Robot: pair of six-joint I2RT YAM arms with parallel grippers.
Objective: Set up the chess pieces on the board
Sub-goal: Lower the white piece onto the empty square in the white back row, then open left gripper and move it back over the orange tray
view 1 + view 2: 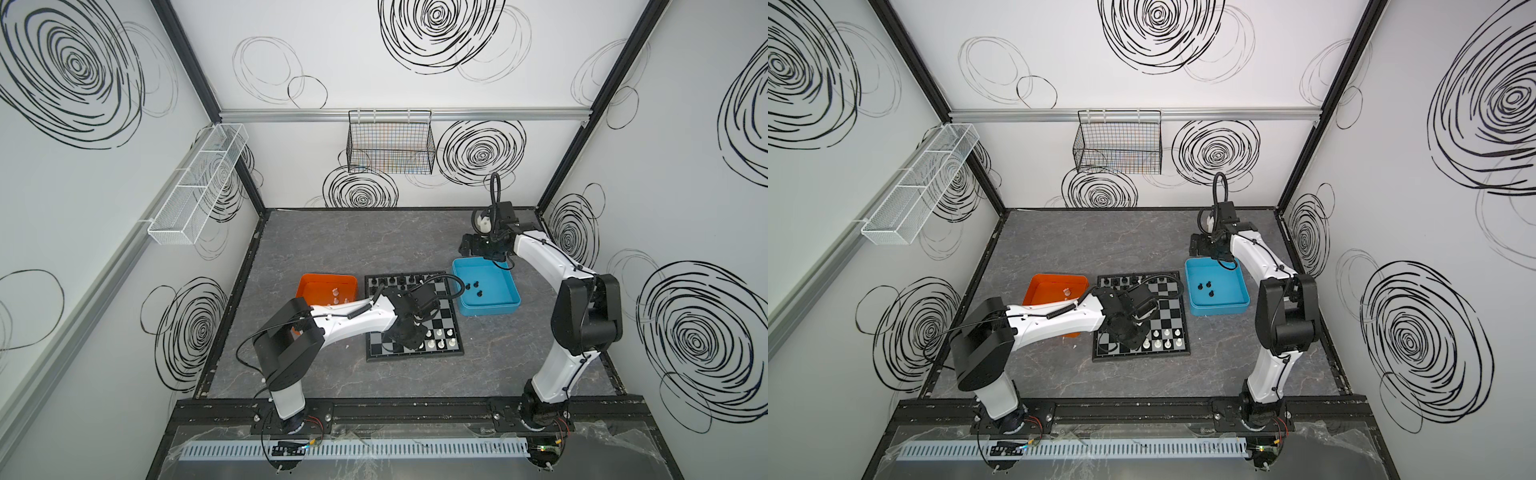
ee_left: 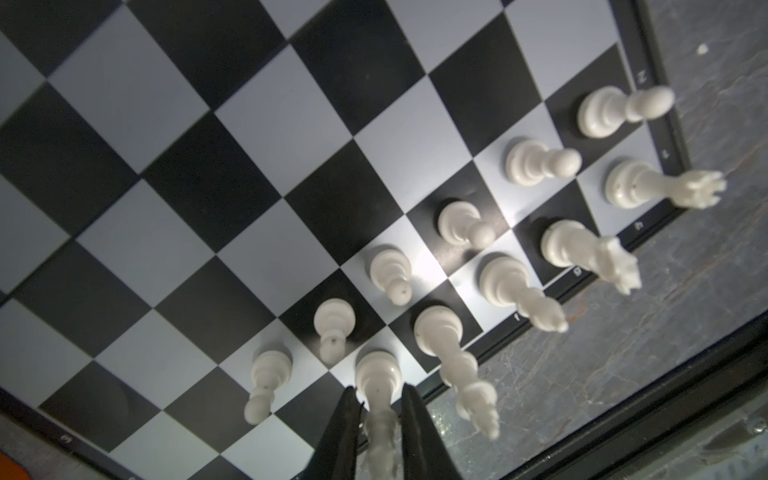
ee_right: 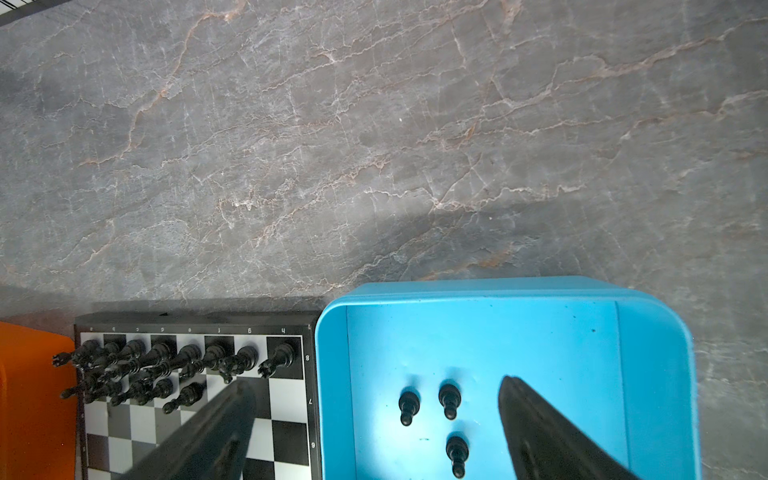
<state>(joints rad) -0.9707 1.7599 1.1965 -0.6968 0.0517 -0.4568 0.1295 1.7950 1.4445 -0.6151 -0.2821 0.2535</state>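
The board (image 1: 446, 309) (image 1: 1169, 309) lies mid-table. Black chess pieces (image 1: 399, 281) (image 3: 166, 361) fill its far rows, and white ones (image 1: 440, 337) (image 2: 536, 162) stand in its near right rows. My left gripper (image 1: 415, 338) (image 2: 379, 388) hangs over the near row. Its fingers (image 2: 415, 424) flank a tall white piece (image 2: 376, 370) standing on a grey square, with thin slits of room on both sides. My right gripper (image 1: 467, 249) (image 3: 376, 381) is wide open and empty above the far side of the blue tray (image 1: 490, 311) (image 3: 656, 374). Three black pawns (image 3: 449, 399) stand in that tray.
An orange tray (image 1: 316, 282) left of the board holds a few white pieces (image 1: 336, 296); the left arm crosses its near side. A black wire basket (image 1: 390, 143) hangs on the back wall, a white mesh shelf (image 1: 199, 187) on the left wall. The grey marble tabletop (image 1: 353, 241) surrounds everything.
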